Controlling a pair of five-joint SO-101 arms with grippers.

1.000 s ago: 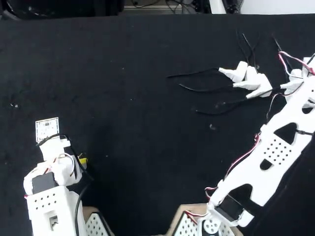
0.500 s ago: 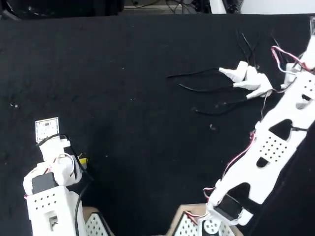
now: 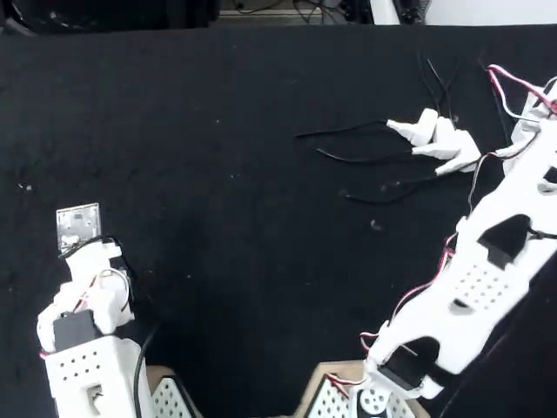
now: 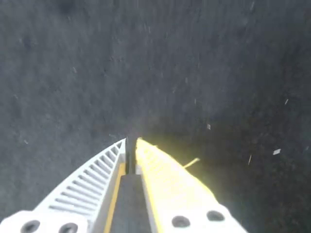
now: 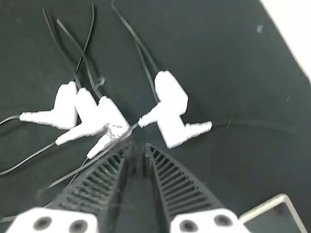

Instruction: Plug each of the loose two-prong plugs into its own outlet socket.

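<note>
My right gripper (image 5: pixel 137 145) hangs above the plugs with its fingers drawn together and nothing between them. I judge this a posture of approach. The jaws would have to part before any plug could be taken.

Just ahead of the fingertips lie two touching plugs (image 5: pixel 172 111), white, flat on the table, with their prong ends turned away to opposite sides. They sit apart from the others, which is probably why my hand is centred near them, though lifting one may disturb the other.

A little further off to one side are the clustered plugs (image 5: pixel 92 119), touching one another. Their thin black cords (image 5: pixel 73 53) trail away beyond them and cross. A pull on one could drag the rest.

Close beside my wrist a pale-framed object (image 5: pixel 272 208) shows at the edge. I cannot tell what it is.

My left gripper (image 4: pixel 131 143) is likewise closed and empty, held low over the bare black table (image 3: pixel 218 131). On it sits a square plate (image 3: pixel 78 223), which I take for its camera board.

The plugs lie loose by my right hand, so no plug is seated yet and each will need carrying to a socket.
</note>
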